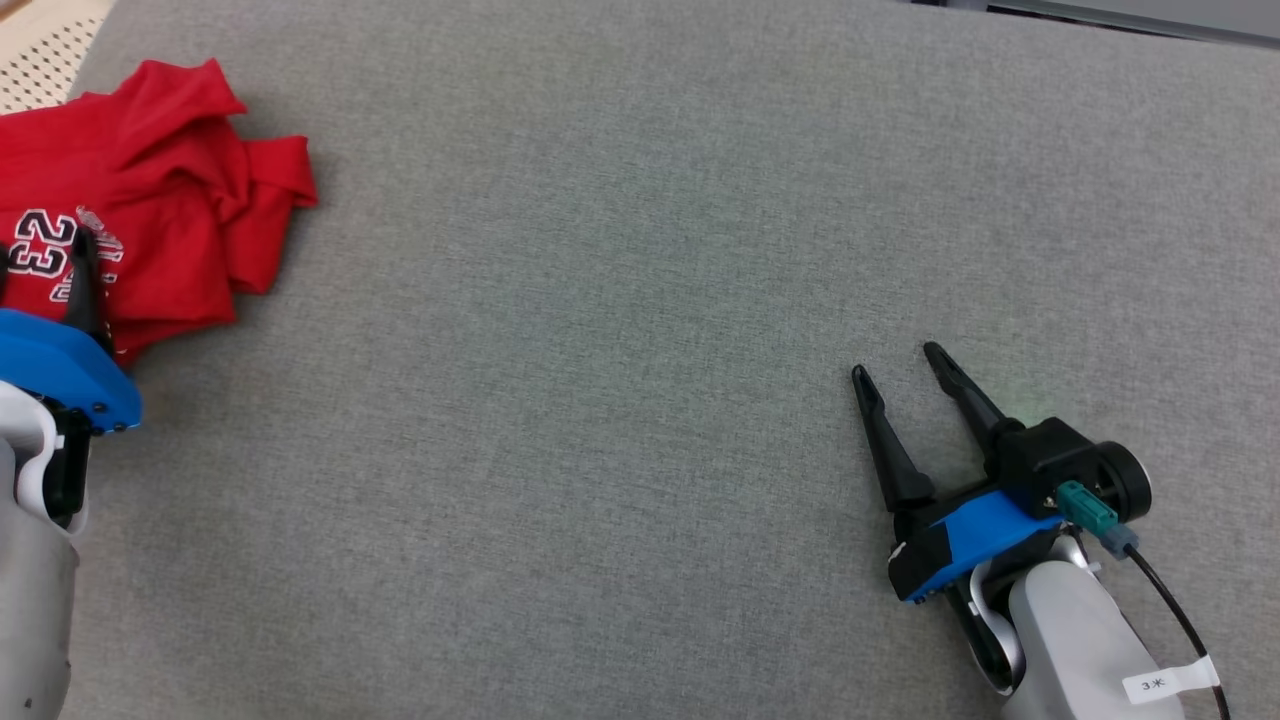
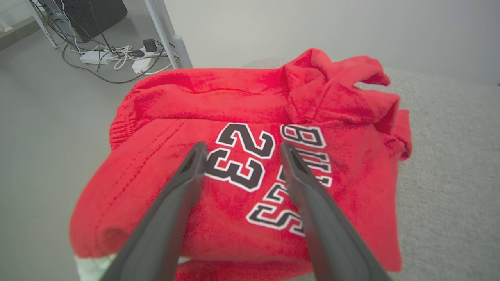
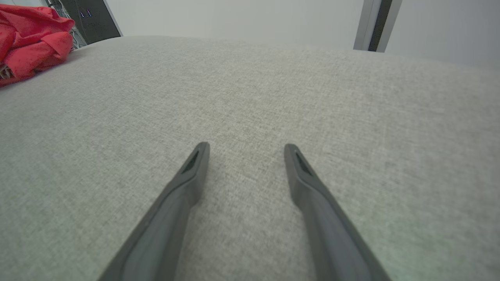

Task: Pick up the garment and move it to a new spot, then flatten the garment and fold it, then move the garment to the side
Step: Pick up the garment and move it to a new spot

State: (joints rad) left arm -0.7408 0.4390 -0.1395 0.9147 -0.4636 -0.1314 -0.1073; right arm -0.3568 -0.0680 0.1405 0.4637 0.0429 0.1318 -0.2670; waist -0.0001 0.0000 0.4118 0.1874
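Red garment (image 1: 170, 180) at the far left, both grippers open and empty

We find the garment crumpled in a heap at the far-left corner of the grey fabric surface (image 1: 640, 250), close to its edge, with the printed numerals facing up. Our left gripper (image 2: 240, 150) hovers just above it, fingers spread to their widest on either side of the "23" and holding nothing. We judge that the wide spread is there to let the fingers come down around a thick fold of cloth, and that this arm has the job because the heap sits on its side.

Our right gripper (image 1: 897, 362) is well apart from the garment, low over bare surface at the near right. Its jaws are equally wide and grip nothing. We take this as a waiting pose that keeps the broad middle free, since that open stretch looks like the natural new spot for the garment.

As we read it, the pick-up is just beginning. Because the heap lies so near the edge, we think a shallow pinch could drag it off the surface instead of lifting it
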